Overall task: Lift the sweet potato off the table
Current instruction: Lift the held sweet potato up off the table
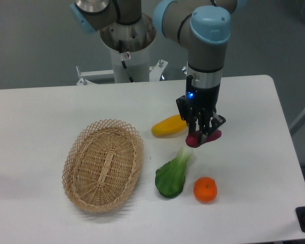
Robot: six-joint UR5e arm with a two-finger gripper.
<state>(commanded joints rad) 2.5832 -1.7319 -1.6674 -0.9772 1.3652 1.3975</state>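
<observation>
The sweet potato [209, 136], a small magenta tuber, hangs in the air above the white table [254, 168], tilted with its left end lower. My gripper [202, 134] points down at a slant and is shut on it around the middle. The tuber sits just right of the yellow fruit [169, 126] and above the top of the bok choy [174, 173]. The fingers hide the tuber's middle.
A woven oval basket [103, 164] lies on the left half of the table. A round orange [205, 189] sits below the gripper, right of the bok choy. The arm's base column [128, 46] stands at the back edge.
</observation>
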